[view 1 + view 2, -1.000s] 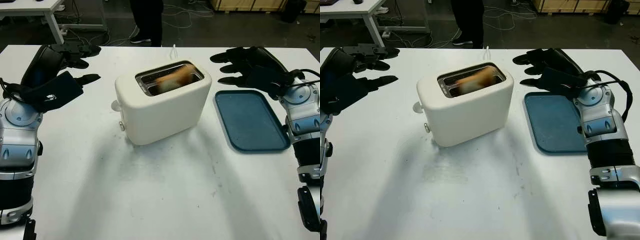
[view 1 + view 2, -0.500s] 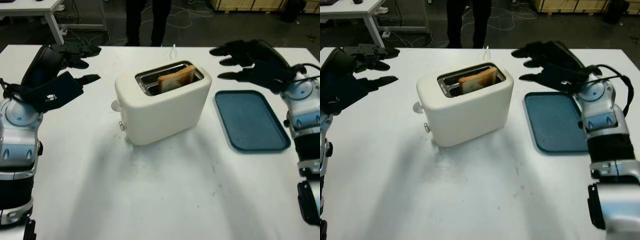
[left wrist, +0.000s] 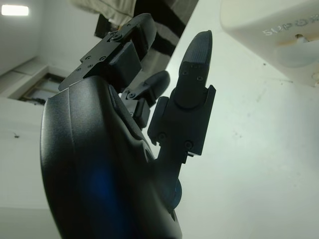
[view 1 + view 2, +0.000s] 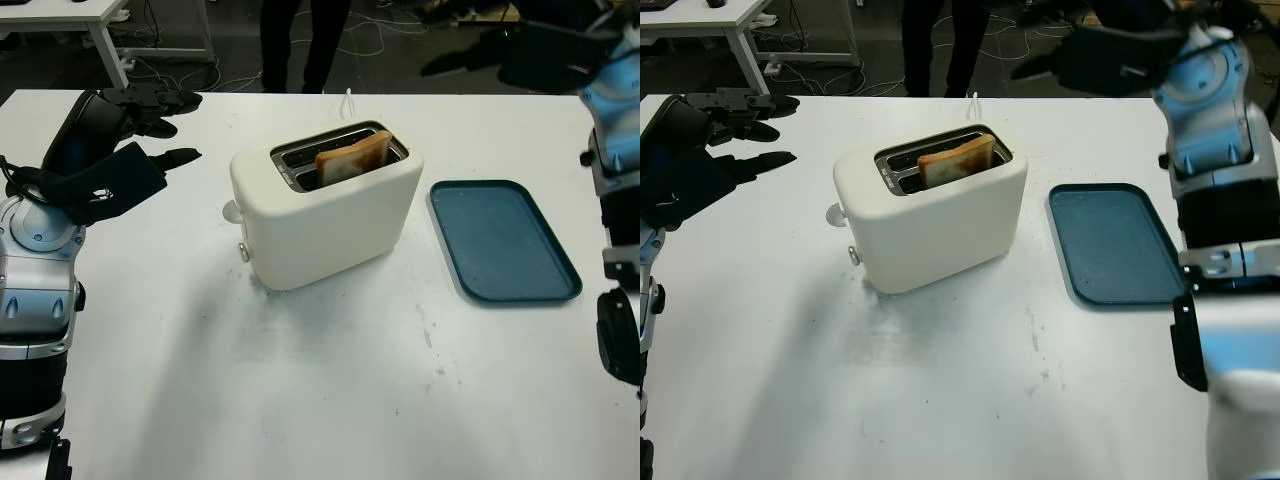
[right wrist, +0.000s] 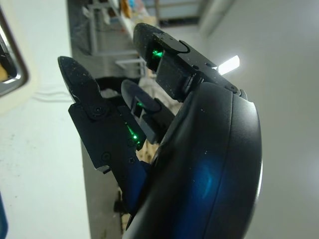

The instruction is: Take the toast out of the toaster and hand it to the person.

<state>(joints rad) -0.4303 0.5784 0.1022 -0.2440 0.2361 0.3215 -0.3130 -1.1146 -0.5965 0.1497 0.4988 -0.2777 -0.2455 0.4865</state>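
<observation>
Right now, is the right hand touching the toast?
Apart. In the right eye view the right hand is raised above the table's far edge, holding nothing, while the toast stands in the toaster, with bare table between them.

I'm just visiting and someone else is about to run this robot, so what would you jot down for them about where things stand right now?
Left hand: open, held above the table's left side, away from the toaster.
Right hand: open, raised high near the table's far right edge.
Toast: sticking up from the toaster's slot, untouched.
Blue tray: to the right of the toaster.
Person: standing beyond the table's far edge.
Done: nothing gripped yet.
Left: grasp the toast, lift it out, hand it to the person.
</observation>
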